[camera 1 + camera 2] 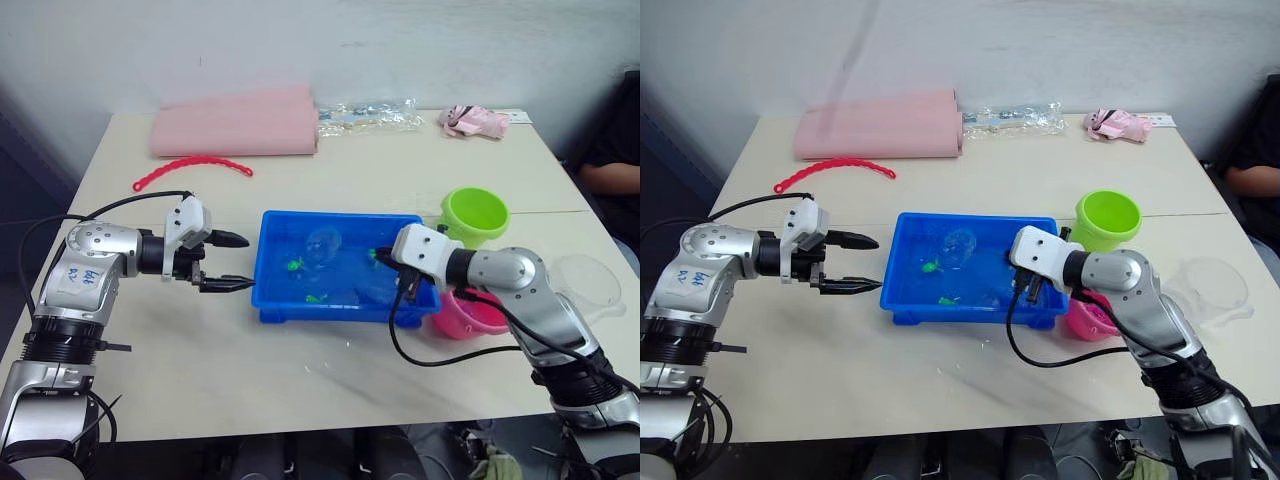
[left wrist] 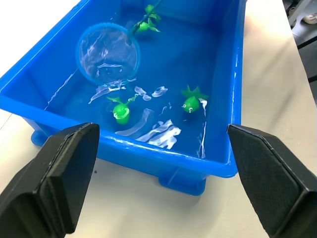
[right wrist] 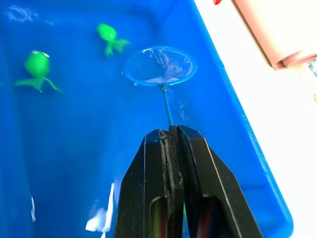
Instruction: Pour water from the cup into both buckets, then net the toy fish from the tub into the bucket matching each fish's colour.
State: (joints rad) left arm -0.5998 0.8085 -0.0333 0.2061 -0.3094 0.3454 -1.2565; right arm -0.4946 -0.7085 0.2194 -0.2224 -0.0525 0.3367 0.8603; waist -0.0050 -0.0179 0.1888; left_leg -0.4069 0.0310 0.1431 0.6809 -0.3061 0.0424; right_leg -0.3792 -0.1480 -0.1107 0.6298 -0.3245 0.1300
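Clearly the right gripper [image 3: 171,136] pinches only the thin stick of the small blue-rimmed mesh net [image 3: 160,65], dipped in the shallow blue plastic tub [image 1: 268,300] near green toy fish [image 3: 35,65]; it could twist or slip. The left gripper [image 1: 232,262], fingers apart, waits beside the tub.

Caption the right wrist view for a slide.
Right gripper shut on the net, its hoop in the water of the tub near two green fish.
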